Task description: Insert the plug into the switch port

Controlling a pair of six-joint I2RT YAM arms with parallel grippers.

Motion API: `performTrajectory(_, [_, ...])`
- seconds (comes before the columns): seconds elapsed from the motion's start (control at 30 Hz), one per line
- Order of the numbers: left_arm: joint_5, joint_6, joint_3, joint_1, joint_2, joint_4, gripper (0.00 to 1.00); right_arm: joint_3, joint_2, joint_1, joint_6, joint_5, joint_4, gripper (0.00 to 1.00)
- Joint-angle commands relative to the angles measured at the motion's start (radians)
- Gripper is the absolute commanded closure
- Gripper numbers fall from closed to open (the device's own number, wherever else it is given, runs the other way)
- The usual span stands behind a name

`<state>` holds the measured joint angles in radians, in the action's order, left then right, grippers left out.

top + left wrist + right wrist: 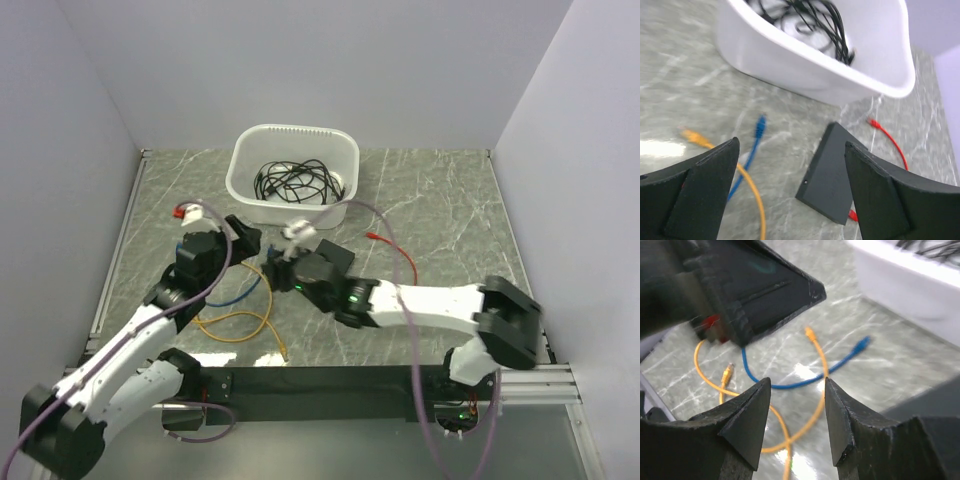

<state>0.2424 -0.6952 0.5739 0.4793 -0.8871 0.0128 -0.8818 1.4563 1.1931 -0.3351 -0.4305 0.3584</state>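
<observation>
The black switch lies flat on the marble table, just on the near side of the white tub. Left of it, the left gripper gapes wide and empty. The right gripper, partly open, grips nothing above the blue cable and the orange cable.

Far middle: your tub sits at the back of the table, with a tangle of cables inside it.
Centre: your switch lies on the table just in front of the tub, apart from its wall.
Right of centre: a loose cable lies right of the switch, one end near it.
Left of centre: a short cable lies nearer you than the switch. A looped cable lies in front of it and crosses it.
Arms: your left gripper is left of the switch. Your right gripper is between them, by the switch's near-left side.
</observation>
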Motion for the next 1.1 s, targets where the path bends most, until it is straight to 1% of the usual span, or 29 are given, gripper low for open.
performTrajectory(0.0, [0.092, -0.056, -0.037, -0.018, 0.117, 0.153, 0.07, -0.232, 0.178, 0.01, -0.05, 0.013, -0.218, 0.45])
performTrajectory(0.03, [0.074, -0.053, -0.057, -0.019, 0.14, 0.159, 0.07, -0.282, 0.224, 0.01, -0.054, 0.012, -0.261, 0.45])
performTrajectory(0.07, [0.078, -0.056, -0.063, -0.019, 0.18, 0.168, 0.07, -0.331, 0.31, 0.01, -0.059, 0.01, -0.3, 0.45])
performTrajectory(0.1, [0.086, -0.062, -0.066, -0.019, 0.195, 0.209, 0.07, -0.415, 0.352, 0.011, -0.067, 0.021, -0.35, 0.45])
performTrajectory(0.17, [0.109, -0.093, -0.089, -0.019, 0.244, 0.23, 0.06, -0.483, 0.447, 0.01, -0.068, 0.018, -0.403, 0.46])
performTrajectory(0.2, [0.103, -0.098, -0.103, -0.021, 0.261, 0.222, 0.06, -0.531, 0.472, 0.01, -0.073, 0.019, -0.429, 0.47])
performTrajectory(0.37, [0.141, -0.133, -0.177, -0.021, 0.356, 0.253, 0.07, -0.62, 0.579, 0.005, -0.074, 0.006, -0.466, 0.49])
performTrajectory(0.5, [0.219, -0.177, -0.189, -0.021, 0.437, 0.295, 0.07, -0.701, 0.638, 0.0, -0.047, -0.014, -0.478, 0.49])
performTrajectory(0.53, [0.277, -0.191, -0.192, -0.021, 0.47, 0.318, 0.06, -0.703, 0.638, -0.001, -0.045, -0.027, -0.473, 0.49])
performTrajectory(0.57, [0.299, -0.21, -0.192, -0.021, 0.485, 0.325, 0.05, -0.688, 0.625, -0.007, -0.044, -0.034, -0.454, 0.49])
performTrajectory(0.6, [0.319, -0.211, -0.193, -0.021, 0.496, 0.325, 0.05, -0.625, 0.604, -0.015, -0.045, -0.03, -0.387, 0.49])
performTrajectory(0.63, [0.363, -0.213, -0.194, -0.021, 0.504, 0.322, 0.03, -0.571, 0.539, -0.018, -0.041, -0.016, -0.327, 0.5])
performTrajectory(0.67, [0.383, -0.213, -0.19, -0.021, 0.495, 0.323, 0.02, -0.513, 0.501, -0.021, -0.033, 0.001, -0.193, 0.5])
performTrajectory(0.7, [0.403, -0.21, -0.184, -0.022, 0.479, 0.323, 0.02, -0.406, 0.469, -0.021, -0.013, 0.034, -0.133, 0.49])
performTrajectory(0.77, [0.446, -0.196, -0.157, -0.022, 0.415, 0.317, 0.01, -0.315, 0.394, -0.02, 0.008, 0.061, -0.031, 0.49])
performTrajectory(0.83, [0.466, -0.188, -0.123, -0.024, 0.363, 0.314, 0.01, -0.283, 0.357, -0.012, 0.034, 0.09, 0.002, 0.48])
performTrajectory(0.9, [0.485, -0.179, -0.108, -0.028, 0.304, 0.287, 0.01, -0.275, 0.352, -0.012, 0.044, 0.101, -0.002, 0.47])
performTrajectory(0.97, [0.488, -0.179, -0.098, -0.031, 0.268, 0.271, 0.01, -0.292, 0.375, -0.012, 0.045, 0.098, -0.022, 0.46])
performTrajectory(1.07, [0.472, -0.17, -0.108, -0.033, 0.276, 0.243, 0.01, -0.38, 0.433, -0.013, 0.06, 0.087, -0.085, 0.46])
